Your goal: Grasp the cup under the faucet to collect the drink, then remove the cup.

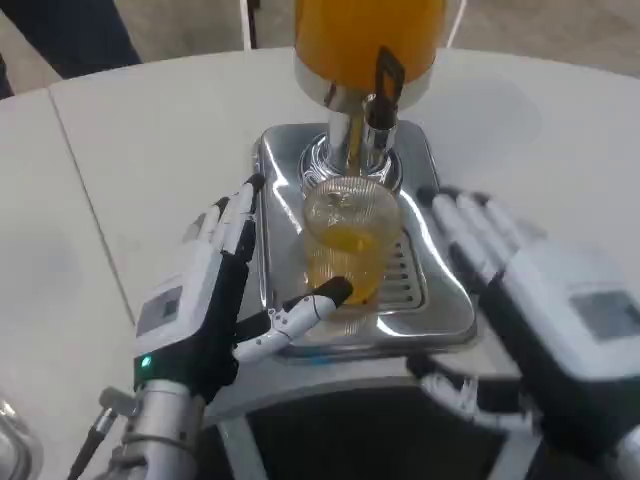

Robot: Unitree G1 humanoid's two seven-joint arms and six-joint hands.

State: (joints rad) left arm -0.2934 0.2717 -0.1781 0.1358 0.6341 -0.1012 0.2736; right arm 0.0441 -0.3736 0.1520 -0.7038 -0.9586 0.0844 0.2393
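Spreading across the whole picture, the round white table [150, 130] carries everything, largest of which is the drink dispenser with its orange-filled tank [368, 40] near the far edge. Below the tank sits the shiny chrome drip tray [440, 300], rectangular with a slotted grille, reaching toward the near edge. The black-handled chrome faucet [378, 105] hangs over the tray's far half.

The right hand [520, 290] lies at the tray's right edge, white back up, fingers spread and pointing away, holding nothing. The left hand [215, 295] stands at the tray's left edge, fingers apart and extended, its thumb reaching across to the base of the cup; whether the thumb tip actually touches the cup is hard to judge.

The clear ribbed plastic cup [345, 245] stands upright on the tray directly under the faucet, roughly half full of orange drink.
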